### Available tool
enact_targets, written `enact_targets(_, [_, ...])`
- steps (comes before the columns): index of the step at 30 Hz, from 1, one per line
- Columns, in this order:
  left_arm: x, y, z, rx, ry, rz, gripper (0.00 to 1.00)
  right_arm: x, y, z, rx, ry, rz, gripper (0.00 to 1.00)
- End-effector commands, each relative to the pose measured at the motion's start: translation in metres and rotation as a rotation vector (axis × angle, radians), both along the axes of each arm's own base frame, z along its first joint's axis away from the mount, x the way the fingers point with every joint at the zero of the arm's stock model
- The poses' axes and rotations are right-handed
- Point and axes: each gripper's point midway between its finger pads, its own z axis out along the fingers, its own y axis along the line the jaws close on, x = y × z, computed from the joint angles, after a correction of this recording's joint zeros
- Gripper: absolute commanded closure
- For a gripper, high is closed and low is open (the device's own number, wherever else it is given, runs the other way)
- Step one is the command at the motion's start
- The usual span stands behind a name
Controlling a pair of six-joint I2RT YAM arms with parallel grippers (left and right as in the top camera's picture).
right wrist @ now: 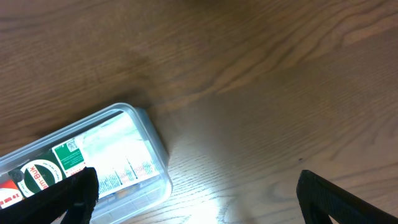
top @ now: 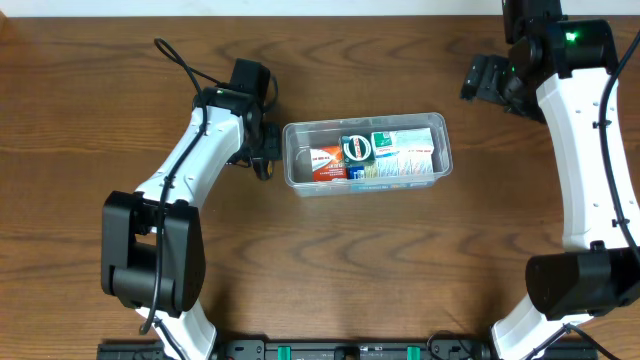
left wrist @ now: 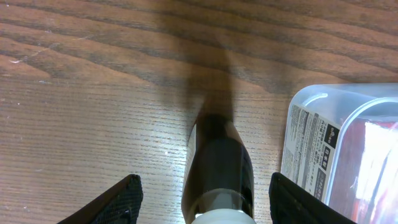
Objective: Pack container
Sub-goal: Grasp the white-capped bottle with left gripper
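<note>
Beside clear rectangular plastic container (top: 296, 145), nine o'clock end: left gripper (left wrist: 205, 186) part-open astride dark glossy cylinder (left wrist: 217, 143), ungripped, lined for pickup; right gripper (right wrist: 196, 180) wide, empty, two o'clock.

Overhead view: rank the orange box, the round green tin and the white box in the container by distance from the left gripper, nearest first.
From the left gripper:
1. The orange box, at the end of the container beside the gripper.
2. The round green tin, in the middle.
3. The white box, filling the far end.
</note>
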Motion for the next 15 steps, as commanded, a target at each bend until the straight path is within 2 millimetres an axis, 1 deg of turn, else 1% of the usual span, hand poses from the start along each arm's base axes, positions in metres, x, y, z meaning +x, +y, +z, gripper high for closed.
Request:
enact_targets(1, [-0.0045,-0.0008,-0.0076,-0.003,0.025,-0.004,0.34,0.0006,-0.0032,-0.0003,-0.010,0.001,-0.004,0.01])
enact_targets(6, [-0.0062,-0.0005,-0.0097,-0.002,0.030,-0.004,0.34,0.0005,-0.0032,-0.0004,-0.010,0.002,-0.004,0.01])
enact_targets(11, [-0.0073,-0.0001,-0.0171,-0.002,0.026,-0.004,0.34,0.0005,-0.0032,-0.0004,-0.010,0.002,-0.004,0.01])
enact_targets(15, [-0.0037,-0.0002,-0.0161,-0.002,0.011,-0.003,0.34,0.0005,-0.0032,-0.0004,-0.010,0.002,-0.004,0.01])
